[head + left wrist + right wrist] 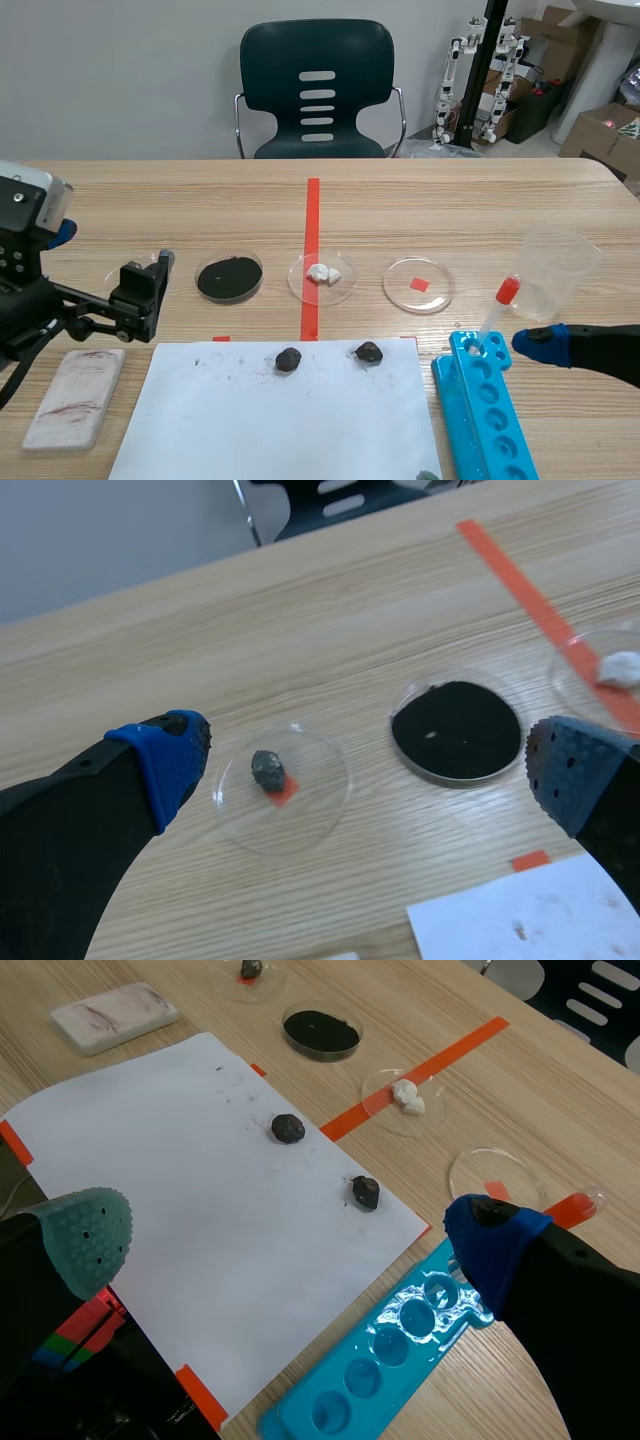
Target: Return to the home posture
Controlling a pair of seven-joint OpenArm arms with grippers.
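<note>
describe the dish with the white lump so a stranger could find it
Start at the orange-red tape line down the middle of the wooden table. In the row of clear round dishes, yours is the dish sitting right on that line. Only it holds a white lump; its neighbours hold black powder and a red square.

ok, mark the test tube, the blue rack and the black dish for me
test tube (pixel 494 318): scene view, middle of the clear barrel below the red cap.
blue rack (pixel 455 400): scene view, long side rim beside the wells.
black dish (pixel 455 777): left wrist view, rim on the gripper's side.
</note>
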